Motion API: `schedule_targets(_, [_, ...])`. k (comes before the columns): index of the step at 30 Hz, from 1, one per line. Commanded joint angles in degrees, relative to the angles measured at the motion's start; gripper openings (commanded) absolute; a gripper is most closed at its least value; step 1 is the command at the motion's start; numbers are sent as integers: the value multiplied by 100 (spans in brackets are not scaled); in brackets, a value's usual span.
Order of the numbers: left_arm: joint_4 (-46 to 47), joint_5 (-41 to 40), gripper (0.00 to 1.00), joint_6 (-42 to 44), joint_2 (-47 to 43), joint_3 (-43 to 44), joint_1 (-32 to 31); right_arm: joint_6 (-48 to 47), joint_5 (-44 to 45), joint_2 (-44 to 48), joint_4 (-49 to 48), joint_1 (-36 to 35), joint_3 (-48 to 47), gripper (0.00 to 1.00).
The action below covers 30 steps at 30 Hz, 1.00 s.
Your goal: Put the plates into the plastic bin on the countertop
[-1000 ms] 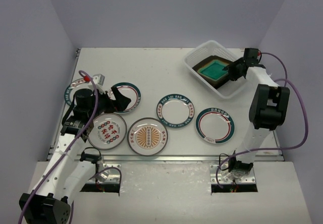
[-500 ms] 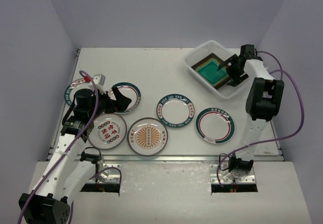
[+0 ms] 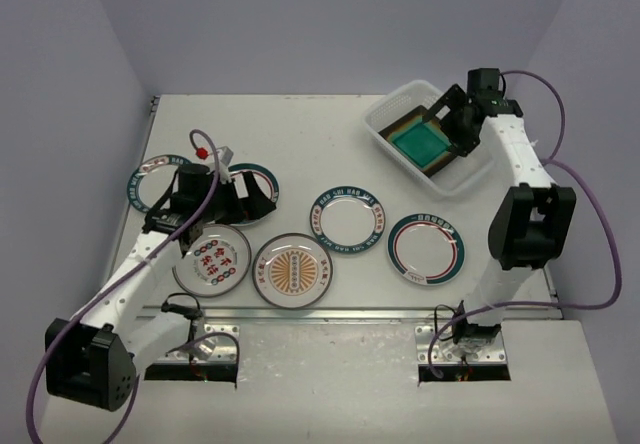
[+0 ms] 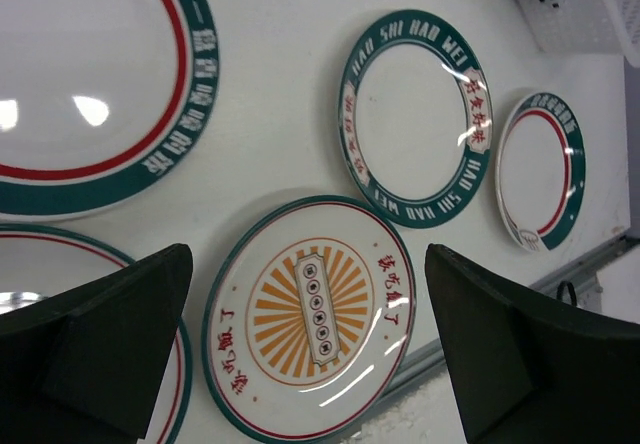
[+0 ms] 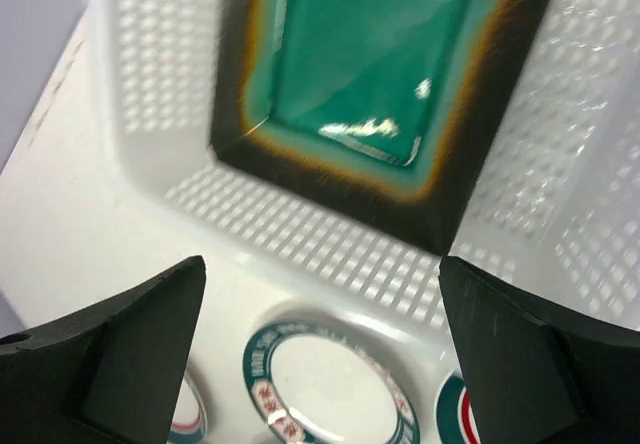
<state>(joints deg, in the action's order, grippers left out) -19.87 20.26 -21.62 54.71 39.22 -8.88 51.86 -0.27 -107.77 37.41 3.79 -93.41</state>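
The plastic bin stands at the far right of the countertop. A square teal plate with a dark amber rim lies in it and also shows in the right wrist view. My right gripper hovers open and empty above the teal plate. My left gripper is open and empty above a round teal-rimmed plate. In the left wrist view my left gripper frames the sunburst plate. Other round plates lie in front: red characters, sunburst, teal rim, teal-and-red rim.
Another round plate lies at the far left, partly behind my left arm. The metal front edge runs just in front of the plates. Grey walls close in the left, back and right sides.
My right gripper has lifted up and back from the teal plate, which stays in the bin. My left arm has lowered a little, its gripper shifting slightly right over the teal-rimmed plate.
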Motion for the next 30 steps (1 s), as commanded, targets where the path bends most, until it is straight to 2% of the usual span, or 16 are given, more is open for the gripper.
schedule_targets(1, [556,256,100,-390,508,609,-589,-622,-226,1267,-439,-585,327,99])
schedule_targets(2, [700,320,100,-451,783,673,-744,-670,-498,1753,-681,-688,623,99])
schedule_targets(4, [1131,697,100,-616,1348,817,-806,-575,-1727,2618,-1778,-713,1846,99])
schedule_targets(6, [1263,748,100,-639,1782,1064,-820,-413,-2627,3417,-2967,-713,2663,99])
schedule_targets(8, [1377,814,100,-631,2499,1363,-828,-277,-3616,3950,-3258,-714,3536,99])
schedule_targets(10, [1494,984,99,-605,3235,1573,-842,-382,-4167,4250,-3127,-722,3807,99])
schedule_targets(12, [1504,1092,97,-545,3961,1930,-844,-407,-4388,4783,-3248,-730,4367,99])
schedule_targets(16, [1519,1266,92,-551,4913,2434,-928,-766,-4555,5658,-2859,-722,4994,99])
schedule_targets(23, [1530,1130,87,-655,5931,2857,-1175,-920,-4686,6513,-2631,-722,5728,99])
schedule_targets(30, [1539,1068,64,-704,6470,2925,-1266,-581,-4842,6500,-3258,-722,6256,99])
